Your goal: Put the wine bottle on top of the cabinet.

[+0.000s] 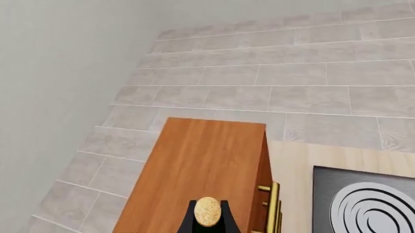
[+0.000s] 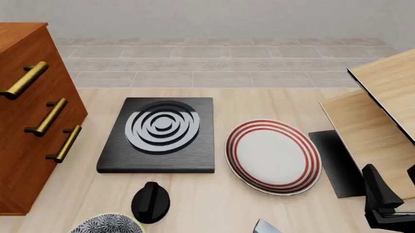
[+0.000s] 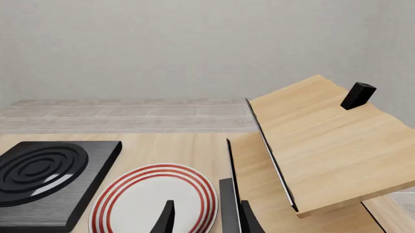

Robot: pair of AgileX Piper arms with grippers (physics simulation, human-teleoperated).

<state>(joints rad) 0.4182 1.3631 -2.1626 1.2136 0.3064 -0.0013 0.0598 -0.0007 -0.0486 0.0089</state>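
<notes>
One wine bottle (image 1: pixel 207 211) shows only in the left wrist view, and only by its tan cork top, seen end on between the two dark fingers (image 1: pixel 228 218) of the left gripper (image 1: pixel 207 221), which press against it on either side. Bottle and gripper sit above the flat top of the one cabinet (image 1: pixel 201 170); whether the bottle's base touches the wood is hidden. In the front view the bottle and the left gripper are out of frame, and the cabinet stands at the left edge with three brass bar handles (image 2: pixel 52 116) down its front.

Just right of the cabinet lies one black hob plate (image 2: pixel 159 138) with silver rings, and beside that one white plate (image 2: pixel 272 155) with red rings at its rim. One black knob (image 2: pixel 150 203) stands near the front edge, with one patterned bowl (image 2: pixel 107 224) partly visible just left of it. One pale wooden piece (image 2: pixel 382 97) with a black edge occupies the right side of the table (image 2: pixel 259 102).

The right gripper (image 3: pixel 206 221) hangs to the right of the red-ringed plate, its two fingers set apart with nothing between them.
</notes>
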